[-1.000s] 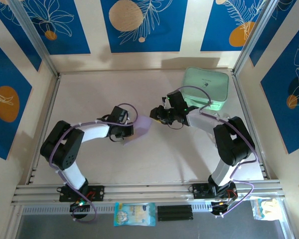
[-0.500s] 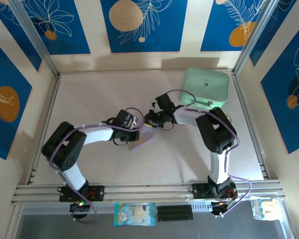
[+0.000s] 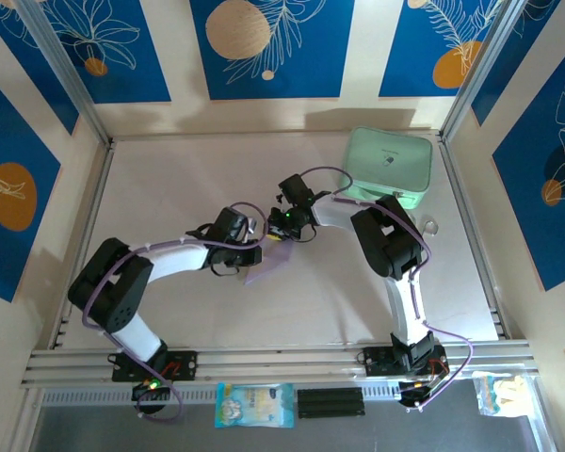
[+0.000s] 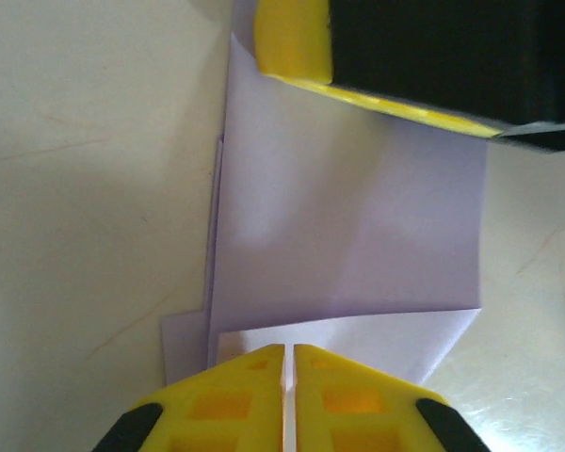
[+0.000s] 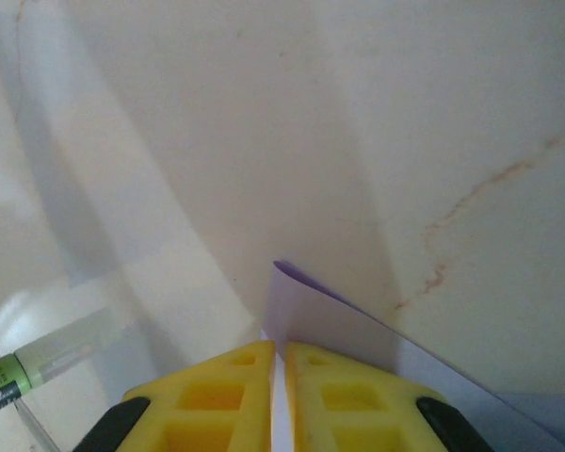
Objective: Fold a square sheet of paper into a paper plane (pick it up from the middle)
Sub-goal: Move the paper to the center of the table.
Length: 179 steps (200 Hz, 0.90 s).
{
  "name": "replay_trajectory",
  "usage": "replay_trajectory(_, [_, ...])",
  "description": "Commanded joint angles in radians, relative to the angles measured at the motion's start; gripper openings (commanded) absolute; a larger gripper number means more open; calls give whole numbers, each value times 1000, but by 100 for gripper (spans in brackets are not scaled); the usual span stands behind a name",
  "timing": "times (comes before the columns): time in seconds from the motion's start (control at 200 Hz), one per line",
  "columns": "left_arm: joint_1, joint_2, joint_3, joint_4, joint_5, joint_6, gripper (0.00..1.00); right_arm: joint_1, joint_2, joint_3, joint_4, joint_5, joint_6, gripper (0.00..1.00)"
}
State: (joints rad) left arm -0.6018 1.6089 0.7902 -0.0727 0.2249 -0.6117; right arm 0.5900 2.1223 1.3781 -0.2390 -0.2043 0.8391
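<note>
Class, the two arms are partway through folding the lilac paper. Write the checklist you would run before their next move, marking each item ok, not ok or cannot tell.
1. Grip of the left fingers on the sheet of paper: ok, shut on its near edge.
2. Grip of the right fingers: ok, shut on an edge of the sheet.
3. Folded layers lined up: not ok, a lower layer juts out at one side in the left wrist view.
4. Crease pressed sharp: cannot tell.
5. The mint-green case out of the way: ok, it lies well apart from the sheet, at the far right.
</note>
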Motion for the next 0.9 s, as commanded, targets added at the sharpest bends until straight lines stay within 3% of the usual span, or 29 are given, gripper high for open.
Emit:
replay_trajectory(0.0, [-11, -61, -33, -3, 7, -57, 14, 1, -10, -49, -85, 119, 78, 14])
replay_trajectory(0.375, [-39, -103, -141, 147, 49, -238, 14, -8, -171, -220, -70, 245, 289, 13])
replay_trajectory(0.665, [-47, -10, -158, 299, 114, -345, 10, -24, -203, -250, -26, 199, 316, 13])
replay_trajectory(0.89, [-47, 1, -165, 284, 120, -345, 10, -33, -205, -254, 1, 163, 301, 13])
